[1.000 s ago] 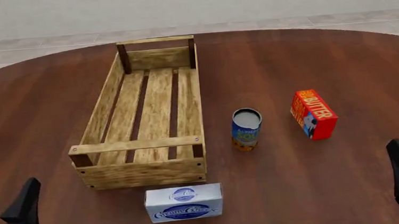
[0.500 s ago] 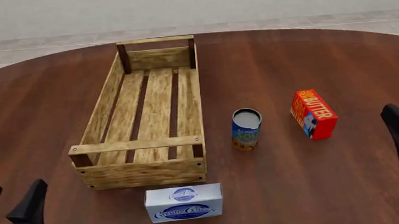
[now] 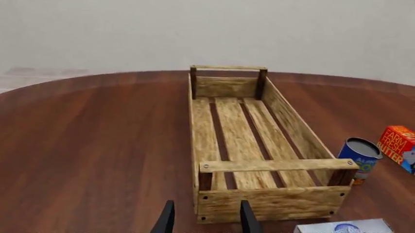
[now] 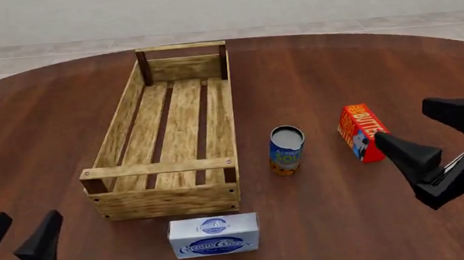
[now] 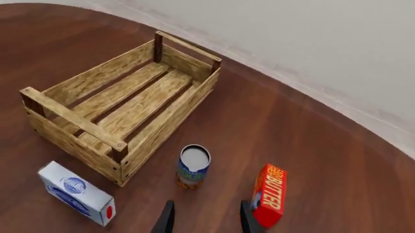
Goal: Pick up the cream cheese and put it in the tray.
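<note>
Both claws are seen spread open with nothing gripped. Left gripper (image 4: 18,237) sits low at the near left corner of the front view, right gripper (image 4: 435,136) is raised over the table's right side, just beside the butter box (image 4: 365,132).

From the left claw, the cream cheese (image 4: 213,235) lies off to the right and a touch forward, resting flat on the table just in front of the near end wall of the tray (image 4: 165,200), close to it but apart. Its long axis runs left to right across the table, so it's crosswise to the tray's length. From the right claw it's well off to the left and nearer the camera, past the can (image 4: 287,149). Honestly the left arm could be judged a bit nearer, though it's not a huge difference.

Materials: the cream cheese is a small white boxy carton, smooth, printed with blue ovals. The tray is rough light wood, slatted floor with gaps, dark corner posts, low sides. The tabletop (image 4: 335,66) is dark glossy wood grain, rounded edge.
</note>
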